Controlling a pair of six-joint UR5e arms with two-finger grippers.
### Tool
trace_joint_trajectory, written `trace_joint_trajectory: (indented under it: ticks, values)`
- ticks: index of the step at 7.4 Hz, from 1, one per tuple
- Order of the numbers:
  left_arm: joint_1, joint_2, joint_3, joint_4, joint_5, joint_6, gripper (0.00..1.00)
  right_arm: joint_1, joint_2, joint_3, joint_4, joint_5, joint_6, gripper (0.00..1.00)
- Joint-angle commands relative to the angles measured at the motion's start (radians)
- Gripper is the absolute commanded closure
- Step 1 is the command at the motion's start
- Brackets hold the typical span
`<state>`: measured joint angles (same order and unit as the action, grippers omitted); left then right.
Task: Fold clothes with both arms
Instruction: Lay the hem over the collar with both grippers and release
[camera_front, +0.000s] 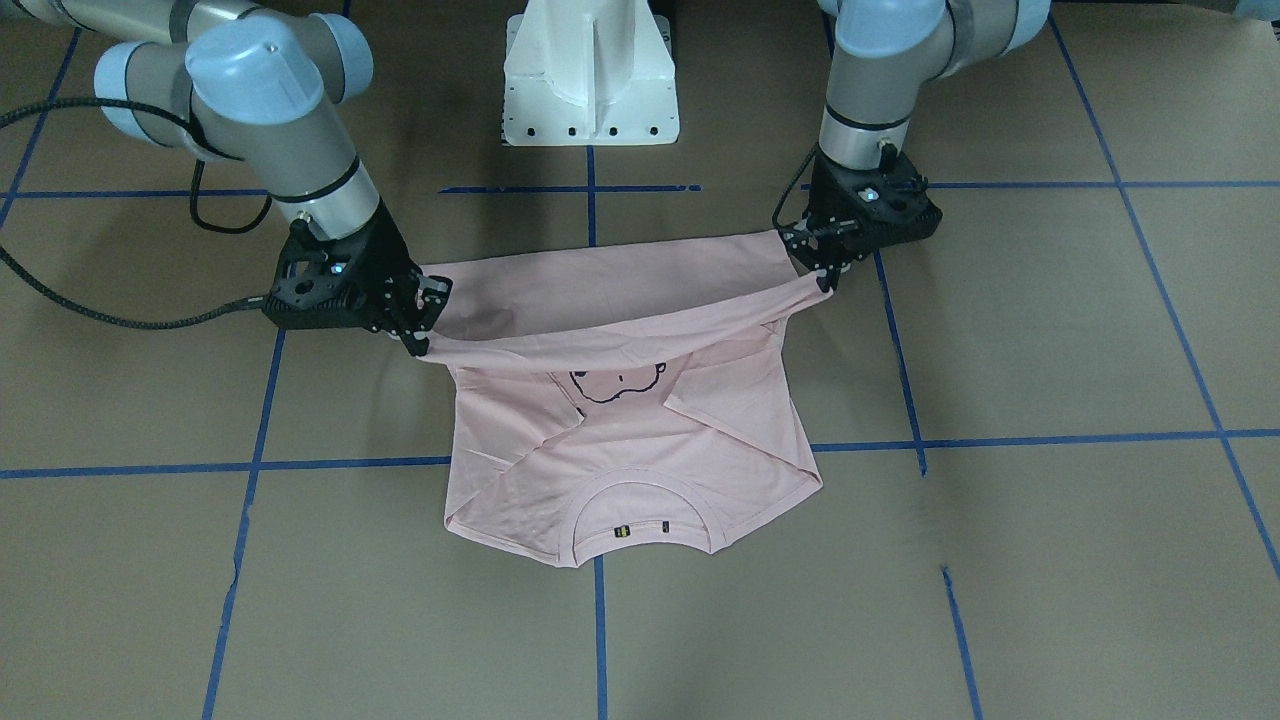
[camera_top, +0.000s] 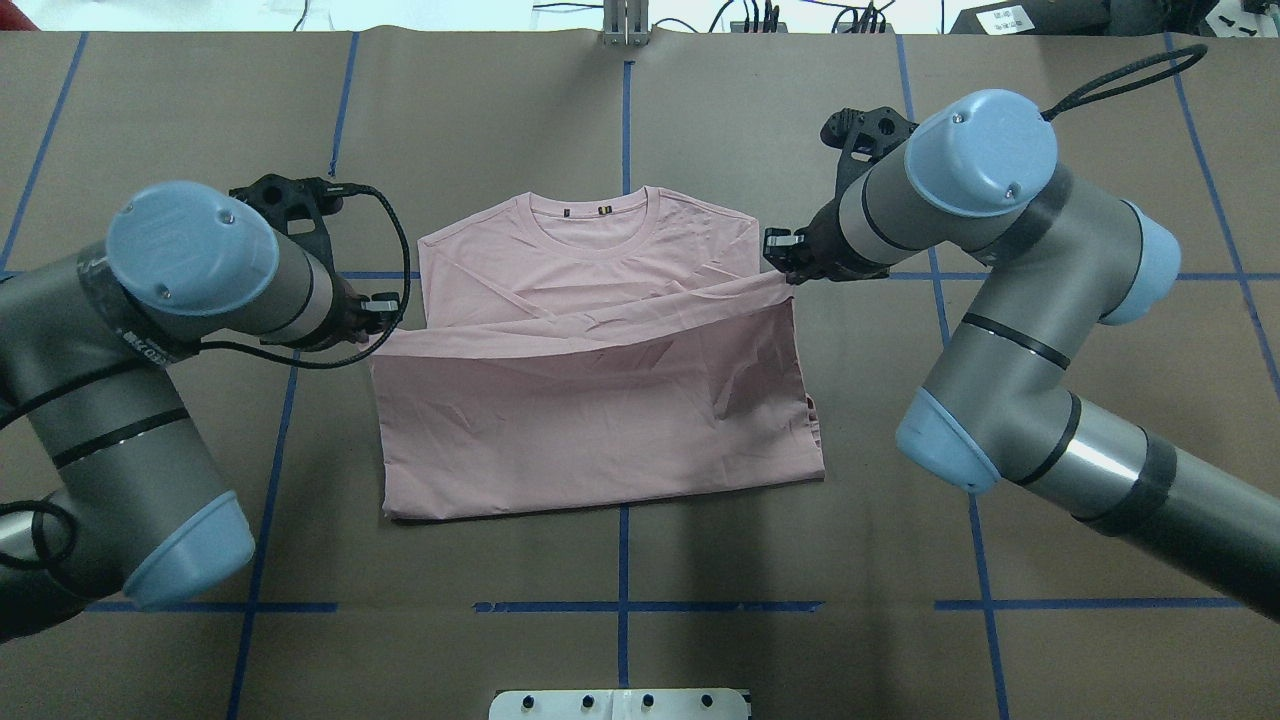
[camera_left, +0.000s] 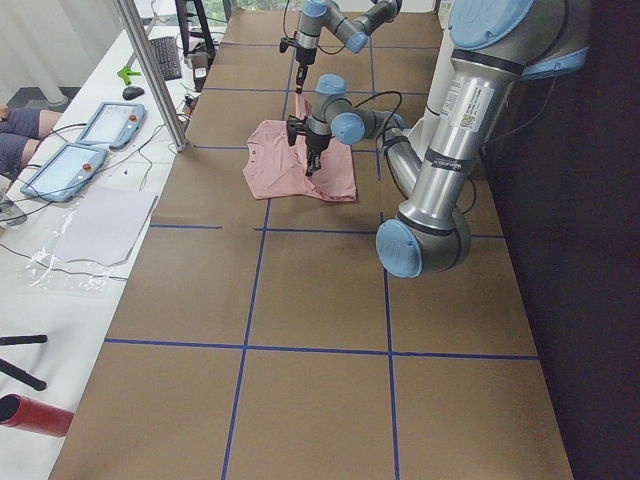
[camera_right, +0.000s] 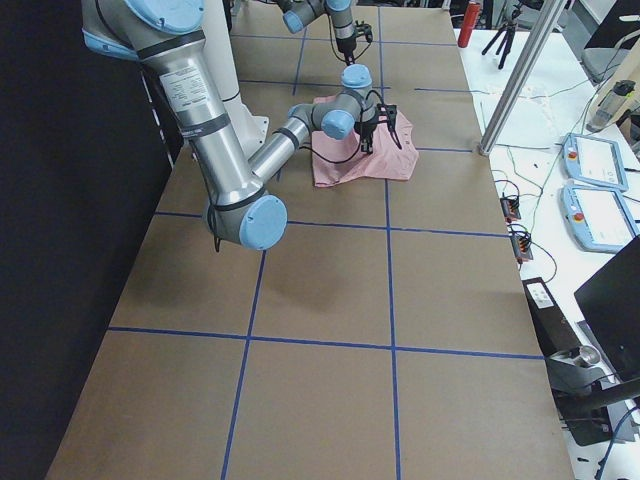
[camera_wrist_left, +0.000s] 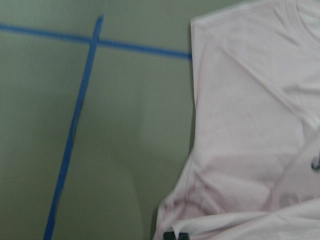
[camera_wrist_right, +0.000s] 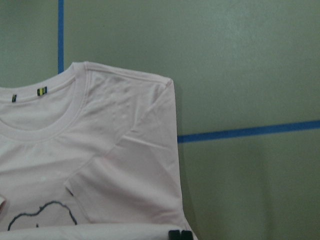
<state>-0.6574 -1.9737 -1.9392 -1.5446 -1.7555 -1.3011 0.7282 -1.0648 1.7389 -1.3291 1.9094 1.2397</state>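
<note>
The pale pink T-shirt (camera_front: 620, 460) (camera_top: 600, 420) lies on the brown table with its collar (camera_top: 590, 225) on the far side from the robot and its sleeves folded in. Its hem is lifted and stretched taut between both grippers, above the black drawing (camera_front: 612, 385). My left gripper (camera_top: 385, 315) (camera_front: 825, 268) is shut on the hem's left corner. My right gripper (camera_top: 785, 262) (camera_front: 422, 325) is shut on the right corner. Each wrist view looks down on the T-shirt (camera_wrist_left: 240, 125) (camera_wrist_right: 100, 150) below, with pink cloth at the bottom edge.
The white pedestal base (camera_front: 590, 70) stands behind the shirt on the robot's side. Blue tape lines (camera_top: 622, 560) grid the brown table. A side bench with tablets (camera_left: 70, 160) and a metal post (camera_left: 150, 70) runs along the far edge.
</note>
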Motion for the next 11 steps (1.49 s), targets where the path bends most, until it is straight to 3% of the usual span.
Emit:
trace_joint_trajectory:
  ticks: [1,2,5,11]
  values:
    - [-0.07,-0.077,0.223,-0.157,-0.019,0.02,1.0,0.043,0.086,-0.199,0.157,-0.003,-0.006,1.0]
    - [-0.083,-0.086,0.308,-0.249,-0.019,0.02,1.0,0.06,0.162,-0.305,0.184,-0.004,-0.008,1.0]
    - [-0.142,-0.097,0.446,-0.379,-0.019,0.049,1.0,0.097,0.203,-0.471,0.272,-0.004,-0.011,1.0]
    - [-0.14,-0.143,0.48,-0.394,-0.019,0.042,1.0,0.07,0.223,-0.486,0.272,-0.004,-0.009,1.0]
